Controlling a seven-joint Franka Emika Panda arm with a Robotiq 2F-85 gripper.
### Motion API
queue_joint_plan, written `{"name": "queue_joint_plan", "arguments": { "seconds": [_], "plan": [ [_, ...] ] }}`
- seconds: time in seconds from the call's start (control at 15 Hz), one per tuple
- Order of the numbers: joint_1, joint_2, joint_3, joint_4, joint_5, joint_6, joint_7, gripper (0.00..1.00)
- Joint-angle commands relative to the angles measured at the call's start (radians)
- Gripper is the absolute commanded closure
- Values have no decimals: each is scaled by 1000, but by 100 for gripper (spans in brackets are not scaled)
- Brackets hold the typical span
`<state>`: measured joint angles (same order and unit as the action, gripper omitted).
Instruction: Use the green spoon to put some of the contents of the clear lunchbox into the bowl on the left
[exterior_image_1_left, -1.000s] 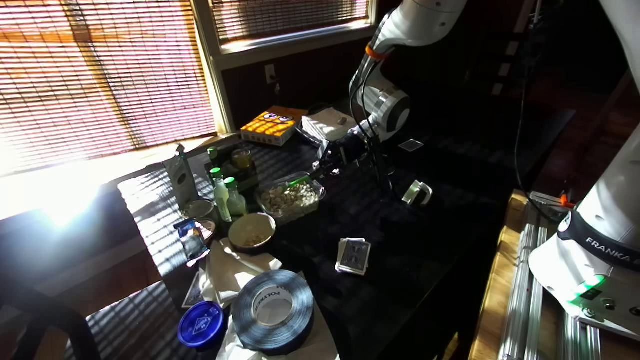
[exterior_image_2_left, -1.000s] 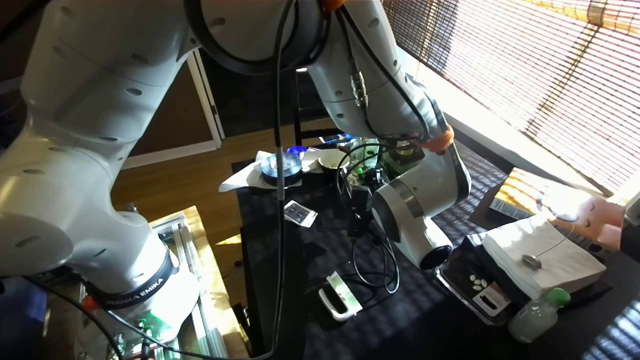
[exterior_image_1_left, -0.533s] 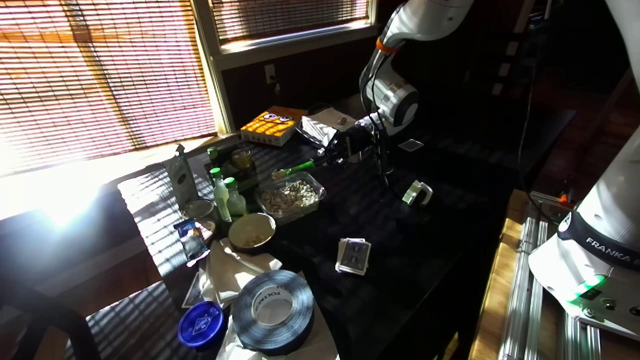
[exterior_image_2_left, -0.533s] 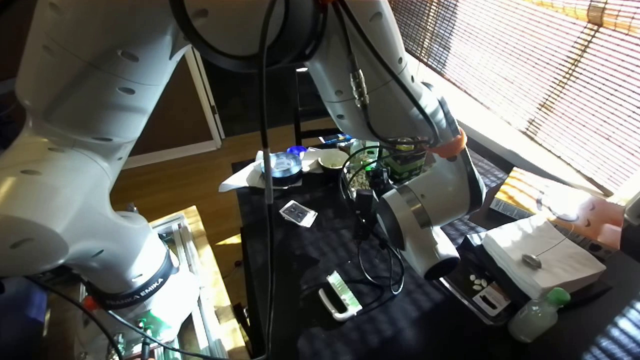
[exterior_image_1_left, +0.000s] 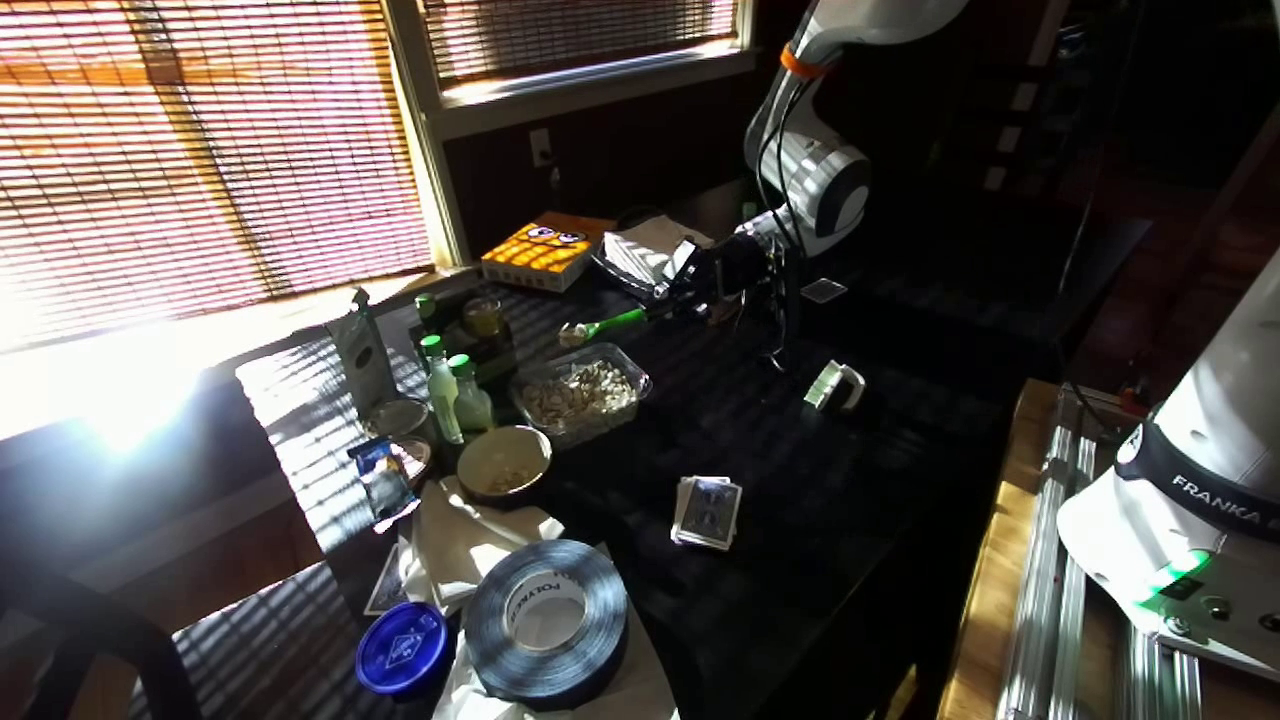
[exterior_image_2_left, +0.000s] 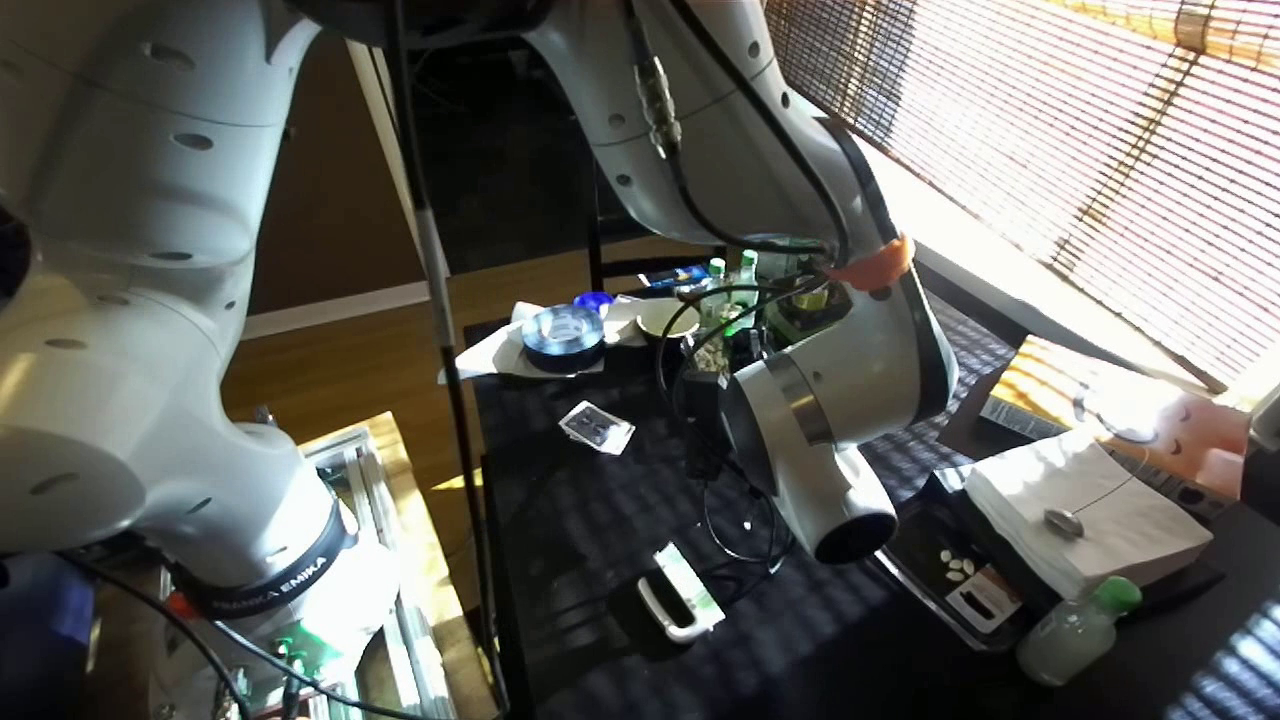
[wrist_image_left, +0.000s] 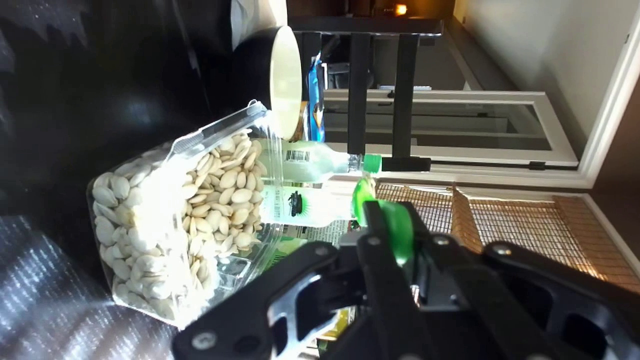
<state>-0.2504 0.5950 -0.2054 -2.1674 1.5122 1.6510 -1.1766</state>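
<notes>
The clear lunchbox (exterior_image_1_left: 582, 395) is a see-through plastic box of pale seeds, standing open on the dark table. It also shows in the wrist view (wrist_image_left: 225, 195). My gripper (exterior_image_1_left: 652, 312) is shut on the green spoon (exterior_image_1_left: 618, 322) and holds it above the back edge of the lunchbox. Pale seeds sit on the spoon's head. In the wrist view the spoon handle (wrist_image_left: 400, 232) is between the fingertips (wrist_image_left: 392, 212); its head is partly hidden. The bowl (exterior_image_1_left: 505, 458), cream inside with a few seeds, stands beside the lunchbox. It also shows in the wrist view (wrist_image_left: 287, 85).
Green-capped bottles (exterior_image_1_left: 442, 390) stand close to the lunchbox and bowl. A tape roll (exterior_image_1_left: 545, 620) and blue lid (exterior_image_1_left: 402, 648) lie near the bowl. Cards (exterior_image_1_left: 707, 512), a white-handled brush (exterior_image_2_left: 682, 595) and a black tray with papers (exterior_image_2_left: 1085, 520) are also on the table.
The spoon's head was down in the seeds; it has risen out of the lunchbox with seeds on it. The gripper and arm have moved up and back, away from the bowl.
</notes>
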Motion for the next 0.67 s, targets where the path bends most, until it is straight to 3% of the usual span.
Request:
{"name": "queue_joint_plan", "arguments": {
  "seconds": [0.0, 0.07, 0.6],
  "plan": [
    [5, -19, -18, -12, -2, 2, 4, 97],
    [2, -33, -26, -17, -2, 3, 6, 89],
    [5, -20, -22, -17, -2, 3, 5, 89]
  ]
}}
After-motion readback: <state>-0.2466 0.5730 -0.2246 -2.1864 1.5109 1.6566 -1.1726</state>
